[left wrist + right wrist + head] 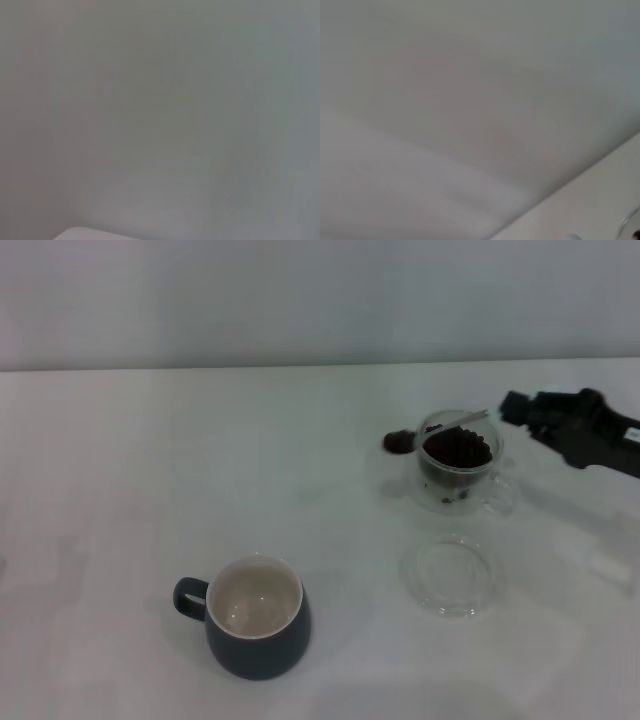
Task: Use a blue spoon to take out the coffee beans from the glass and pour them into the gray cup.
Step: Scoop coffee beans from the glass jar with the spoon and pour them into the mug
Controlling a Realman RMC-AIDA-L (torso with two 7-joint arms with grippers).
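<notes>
The right end effector (510, 408), grasping the spoon (455, 424) (loaded bowl beyond the glass (460, 462)), should carry it level toward the gray cup (258, 628).

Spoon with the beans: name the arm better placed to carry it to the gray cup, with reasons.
Right. The right gripper is at the spoon, whose loaded bowl sticks out past the glass of coffee beans. No left arm shows in the head view. The gray cup waits nearer the front.
</notes>
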